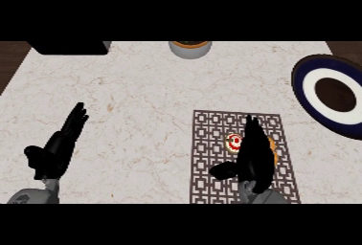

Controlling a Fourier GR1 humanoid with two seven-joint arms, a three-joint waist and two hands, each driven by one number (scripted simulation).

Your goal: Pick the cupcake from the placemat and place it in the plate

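A small cupcake point(234, 142) with a red and white top sits on the patterned brown placemat point(212, 125); part of it shows orange at the right of my right hand. My right hand point(254, 155) lies over the placemat beside the cupcake, fingers straight and pointing away, thumb out to the left, covering part of the cupcake. The plate point(322, 79), dark blue rim with a white ring and a brown centre, stands at the counter's right edge. My left hand point(60, 146) rests open at the left, fingers straight.
A grey round pot point(190, 49) with an orange top stands at the far edge, middle. A black box point(69, 47) occupies the far left corner. Pale marble counter point(141, 95) spreads between my hands.
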